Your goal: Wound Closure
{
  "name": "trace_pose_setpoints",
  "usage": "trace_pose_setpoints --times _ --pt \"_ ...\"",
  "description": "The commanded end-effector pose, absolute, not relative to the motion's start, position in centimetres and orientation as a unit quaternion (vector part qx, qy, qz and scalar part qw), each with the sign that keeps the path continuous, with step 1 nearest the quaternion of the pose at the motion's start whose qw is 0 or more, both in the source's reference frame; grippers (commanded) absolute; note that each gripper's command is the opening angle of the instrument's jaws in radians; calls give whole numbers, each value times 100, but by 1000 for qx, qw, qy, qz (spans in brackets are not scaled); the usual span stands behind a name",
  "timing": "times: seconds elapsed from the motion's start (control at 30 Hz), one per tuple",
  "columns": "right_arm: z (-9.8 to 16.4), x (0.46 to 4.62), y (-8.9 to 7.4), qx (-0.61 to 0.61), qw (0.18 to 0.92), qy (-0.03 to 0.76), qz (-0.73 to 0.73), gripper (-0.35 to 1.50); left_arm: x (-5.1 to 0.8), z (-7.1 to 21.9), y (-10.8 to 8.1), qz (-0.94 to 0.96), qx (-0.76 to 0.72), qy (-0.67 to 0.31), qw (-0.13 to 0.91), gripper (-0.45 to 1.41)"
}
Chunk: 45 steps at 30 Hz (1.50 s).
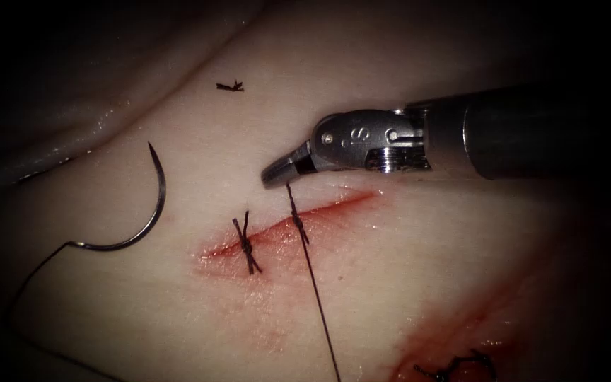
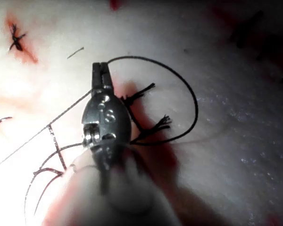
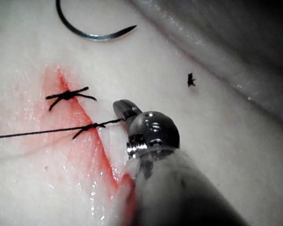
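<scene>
My right tool [image 1: 277,173] reaches in from the right, just above the cut [image 1: 334,206], its jaws shut on the short end of the thread [image 1: 290,194]. From there the thread runs taut through a knot [image 1: 299,228] on the cut and down out of view. The right wrist view shows the same grip: right tool [image 3: 124,108], knot [image 3: 87,127]. The curved needle [image 1: 151,206] lies free on the tissue left of the cut, held by neither tool and not in the tissue. My left tool [image 2: 100,70] has its jaws shut, with a thread loop [image 2: 194,106] starting at their tip.
A finished stitch [image 1: 247,245] crosses the cut's left end. A cut end of thread [image 1: 229,86] lies on the tissue farther up. Red fluid [image 1: 454,332] and another dark stitch [image 1: 454,368] sit at the lower right. A raised fold of tissue [image 1: 72,92] borders the upper left.
</scene>
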<state>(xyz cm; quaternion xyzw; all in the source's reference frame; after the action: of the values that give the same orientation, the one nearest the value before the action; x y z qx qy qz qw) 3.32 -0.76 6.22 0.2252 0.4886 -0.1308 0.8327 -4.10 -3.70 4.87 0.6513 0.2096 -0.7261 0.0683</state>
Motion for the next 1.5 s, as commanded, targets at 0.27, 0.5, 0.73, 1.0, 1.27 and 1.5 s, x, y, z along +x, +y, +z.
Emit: trace_pose_setpoints --times 0.27,0.5,0.73,1.0,1.27,1.5 --pt "631 347 -70 212 840 484 -123 -35 -435 511 -402 -720 649 230 79 -45" --pt "632 350 -67 208 841 484 -122 -35 -438 517 -410 -715 650 243 88 -45" --pt "630 349 -72 213 836 491 -122 -35 -433 510 -397 -721 648 234 75 -45" --pt "621 345 -90 212 828 506 -120 62 -403 476 -352 -738 644 199 39 -45" --pt "608 322 -94 201 822 531 -44 131 -354 438 -317 -752 638 162 30 -45" --pt "603 291 -83 166 814 555 35 133 -317 416 -286 -766 628 134 25 -45"
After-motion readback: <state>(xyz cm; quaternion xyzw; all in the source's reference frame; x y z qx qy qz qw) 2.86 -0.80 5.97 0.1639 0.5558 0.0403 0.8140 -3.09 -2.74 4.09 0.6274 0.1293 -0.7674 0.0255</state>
